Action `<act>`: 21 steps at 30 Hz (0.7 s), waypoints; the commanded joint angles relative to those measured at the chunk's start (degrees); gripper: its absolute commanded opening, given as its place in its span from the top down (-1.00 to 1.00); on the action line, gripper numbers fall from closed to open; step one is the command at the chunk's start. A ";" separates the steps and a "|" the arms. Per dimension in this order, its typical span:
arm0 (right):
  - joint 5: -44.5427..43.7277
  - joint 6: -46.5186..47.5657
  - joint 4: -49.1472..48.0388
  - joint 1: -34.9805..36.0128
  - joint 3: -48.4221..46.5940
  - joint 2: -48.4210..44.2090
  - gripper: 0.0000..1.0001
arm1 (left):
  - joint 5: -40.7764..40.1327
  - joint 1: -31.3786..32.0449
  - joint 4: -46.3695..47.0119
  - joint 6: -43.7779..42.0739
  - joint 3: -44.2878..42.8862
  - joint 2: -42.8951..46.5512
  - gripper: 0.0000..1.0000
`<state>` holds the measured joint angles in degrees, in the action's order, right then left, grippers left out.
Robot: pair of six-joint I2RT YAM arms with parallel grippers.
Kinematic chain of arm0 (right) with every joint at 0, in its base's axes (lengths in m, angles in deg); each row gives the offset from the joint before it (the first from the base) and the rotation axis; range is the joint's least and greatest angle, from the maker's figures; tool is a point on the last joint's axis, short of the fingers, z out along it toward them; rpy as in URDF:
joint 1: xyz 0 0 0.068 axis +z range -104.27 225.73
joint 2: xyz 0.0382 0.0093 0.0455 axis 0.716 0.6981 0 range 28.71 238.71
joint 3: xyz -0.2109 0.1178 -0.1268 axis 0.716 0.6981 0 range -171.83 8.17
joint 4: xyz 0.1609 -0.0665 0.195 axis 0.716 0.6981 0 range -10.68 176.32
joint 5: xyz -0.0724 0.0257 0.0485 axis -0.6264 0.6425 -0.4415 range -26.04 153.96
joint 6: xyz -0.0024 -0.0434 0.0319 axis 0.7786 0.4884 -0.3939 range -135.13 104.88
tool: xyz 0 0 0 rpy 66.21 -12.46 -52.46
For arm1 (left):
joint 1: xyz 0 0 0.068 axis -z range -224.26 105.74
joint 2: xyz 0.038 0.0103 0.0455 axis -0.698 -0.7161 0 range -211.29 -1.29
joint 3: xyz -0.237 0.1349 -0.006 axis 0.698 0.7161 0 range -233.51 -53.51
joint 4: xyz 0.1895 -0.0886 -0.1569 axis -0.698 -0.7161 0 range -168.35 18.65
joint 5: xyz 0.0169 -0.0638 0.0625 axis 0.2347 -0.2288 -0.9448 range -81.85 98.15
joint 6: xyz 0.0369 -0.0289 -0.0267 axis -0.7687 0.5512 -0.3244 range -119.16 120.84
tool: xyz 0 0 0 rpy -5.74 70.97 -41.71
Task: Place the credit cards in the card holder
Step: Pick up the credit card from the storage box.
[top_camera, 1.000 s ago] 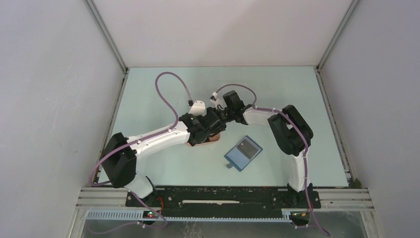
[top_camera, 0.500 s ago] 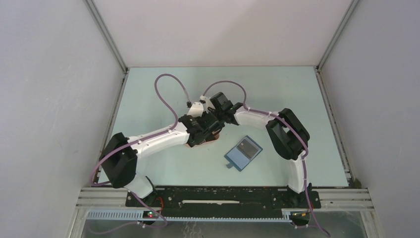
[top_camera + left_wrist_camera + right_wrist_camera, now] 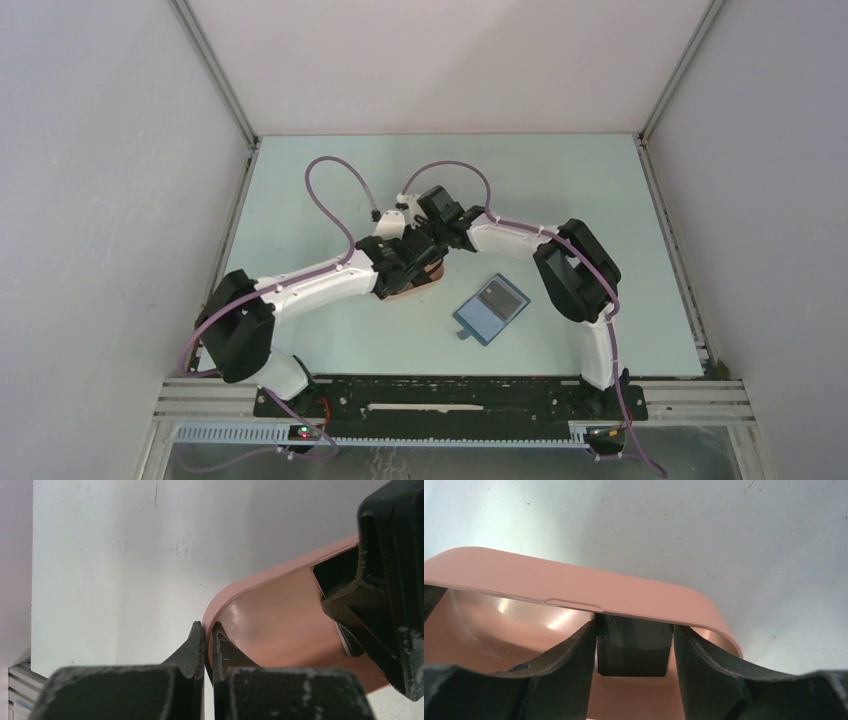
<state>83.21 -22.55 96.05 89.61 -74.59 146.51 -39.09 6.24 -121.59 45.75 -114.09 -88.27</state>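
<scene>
A pink oval tray (image 3: 574,587) lies mid-table, and its rim is pinched between the shut fingers of my left gripper (image 3: 207,627). My right gripper (image 3: 634,626) reaches down into that tray. A black credit card (image 3: 633,652) stands on edge between its two fingers (image 3: 569,665), which press against both of its side edges. From the left wrist, the right gripper's finger (image 3: 385,595) shows inside the tray (image 3: 280,625). The blue card holder (image 3: 490,308) lies open on the table, right of the tray (image 3: 422,278) and apart from both grippers. No tan-orange card is in view.
Both arms meet over the tray in the top view, left gripper (image 3: 398,262) and right gripper (image 3: 436,240) close together. Purple cables loop above them. Grey enclosure walls stand on three sides, and the metal rail (image 3: 450,400) runs along the near edge.
My right gripper has stayed down in the tray, and its jaws have narrowed onto the black card. The left arm has barely moved, still holding the tray rim.
</scene>
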 commanded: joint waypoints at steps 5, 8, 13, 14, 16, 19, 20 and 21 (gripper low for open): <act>-2.95 1.81 -2.28 -0.36 0.19 5.43 0.02 | 10.84 2.46 13.14 2.54 0.54 3.52 1.00; 1.56 0.92 -2.41 -2.54 0.26 4.71 0.10 | 10.65 2.33 13.12 2.93 1.79 2.99 1.00; 10.32 -1.12 -3.17 -5.59 0.58 4.56 0.16 | 10.17 1.84 13.31 3.67 3.52 1.79 1.00; 11.75 -1.41 -3.26 -5.83 0.58 4.64 0.16 | 10.12 1.75 13.39 3.80 3.71 1.44 1.00; 14.03 -1.88 -3.41 -6.10 0.67 4.91 0.17 | 10.30 1.42 13.75 3.99 4.12 0.71 1.00; 17.41 -2.80 -3.86 -6.54 0.67 5.08 0.17 | 10.59 0.75 14.19 4.21 4.36 -0.50 1.00; 18.49 -3.26 -4.08 -6.71 0.67 5.12 0.17 | 10.71 0.50 14.25 4.29 4.52 -0.82 1.00; 19.77 -3.75 -4.27 -6.89 0.63 5.28 0.17 | 10.95 0.20 14.41 4.38 4.67 -1.09 1.00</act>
<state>98.46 -24.53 95.85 82.41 -74.98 148.65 -36.73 5.45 -115.34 49.09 -110.13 -88.23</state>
